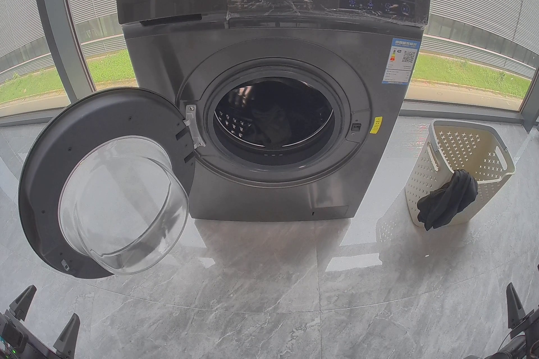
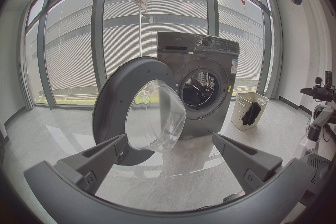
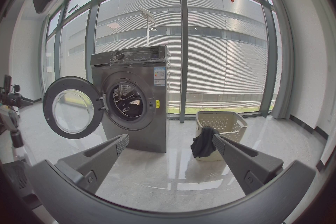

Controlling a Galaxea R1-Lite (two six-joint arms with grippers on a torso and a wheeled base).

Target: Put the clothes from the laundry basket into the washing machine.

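Observation:
A grey front-loading washing machine (image 1: 269, 96) stands ahead with its round door (image 1: 104, 180) swung wide to the left. Dark cloth (image 1: 269, 122) lies inside the drum. To the machine's right a cream laundry basket (image 1: 421, 175) rests on the floor, and a black garment (image 1: 446, 200) hangs over its near rim. My left gripper (image 1: 48, 315) is low at the near left, well short of the door, open and empty (image 2: 169, 140). My right gripper (image 1: 525, 315) is low at the near right, short of the basket (image 3: 227, 121), also open and empty (image 3: 170, 140).
Glossy grey marble floor (image 1: 314, 287) stretches between me and the machine. The open door (image 2: 115, 105) juts into the left side of that space. Tall windows (image 1: 471, 12) rise behind the machine. From each wrist, my other arm is off to one side.

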